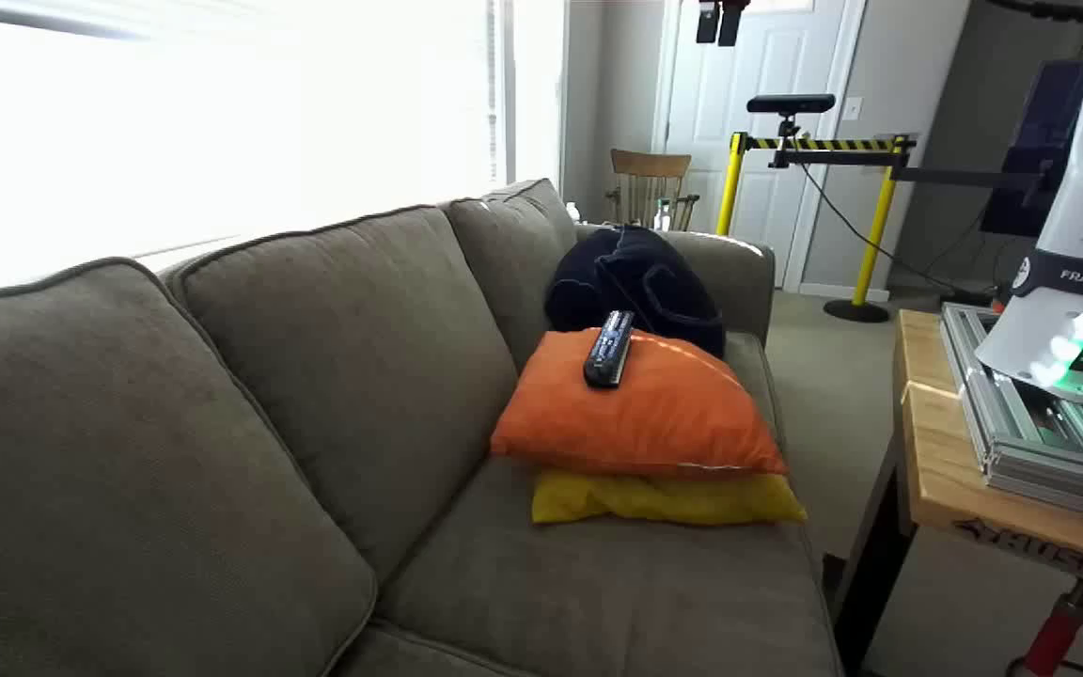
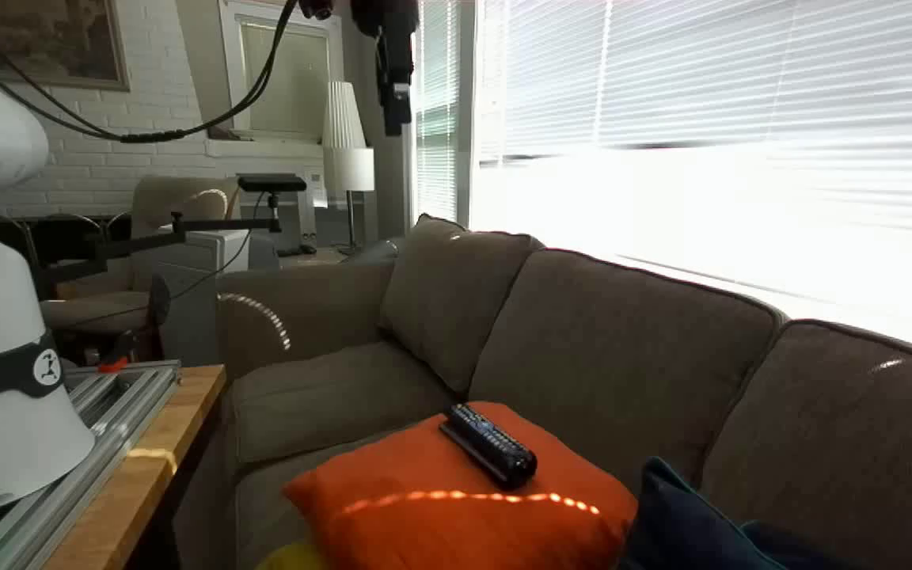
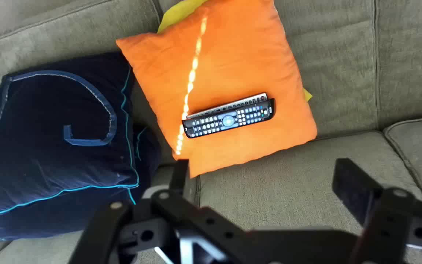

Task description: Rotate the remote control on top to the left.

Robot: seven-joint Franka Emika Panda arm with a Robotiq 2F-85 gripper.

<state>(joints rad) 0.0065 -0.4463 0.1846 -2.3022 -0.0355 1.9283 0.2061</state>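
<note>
The remote control on top is a slim black bar with pale buttons, lying on the orange cushion in both exterior views and in the wrist view. A second slim remote lies partly hidden under it, nearly parallel. The orange cushion rests on a yellow cushion, and also shows in the wrist view. My gripper is open and empty, its fingers wide apart. In both exterior views the gripper hangs high above the couch, well clear of the remotes.
Dark navy cushions lie beside the orange one, at the left in the wrist view. The grey couch's backrest runs along the window. The wooden table bearing the robot base stands across from the couch.
</note>
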